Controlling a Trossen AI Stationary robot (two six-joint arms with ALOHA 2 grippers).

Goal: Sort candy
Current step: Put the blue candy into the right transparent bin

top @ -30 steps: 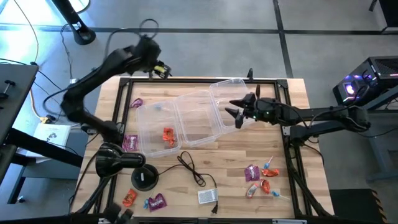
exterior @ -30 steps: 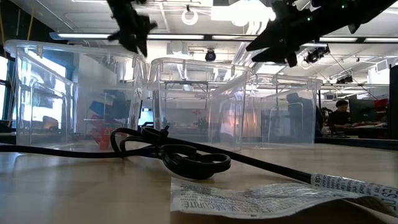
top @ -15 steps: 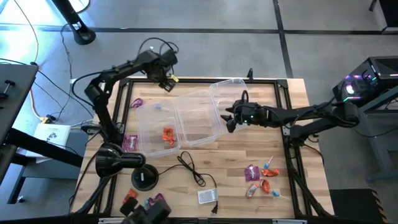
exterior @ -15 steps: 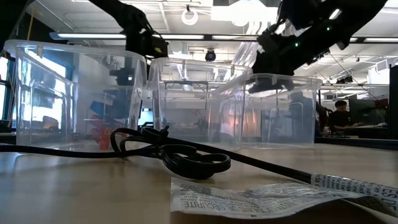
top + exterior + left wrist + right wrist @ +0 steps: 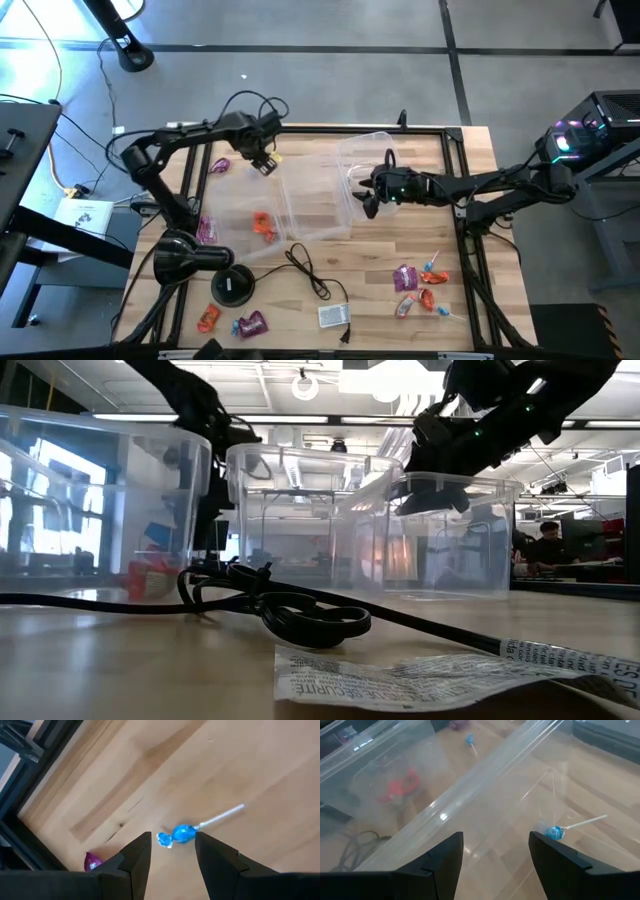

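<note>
We hover our left pincer (image 5: 172, 851), fingers apart, over a light, slippery blue lollipop (image 5: 183, 834); grip its wrapped head.

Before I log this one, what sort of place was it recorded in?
Most likely a robotics lab or workshop in an open office space. A framed wooden table stands on a grey tiled floor, a lit computer tower sits beside it, and the low view shows strip ceiling lights and a person seated at a far desk.

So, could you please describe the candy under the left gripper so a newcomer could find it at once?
Start at the row of clear bins. Just behind the leftmost one hangs the left gripper, open. Straight below it lies a lollipop in a blue wrapper, with a white stick.
</note>
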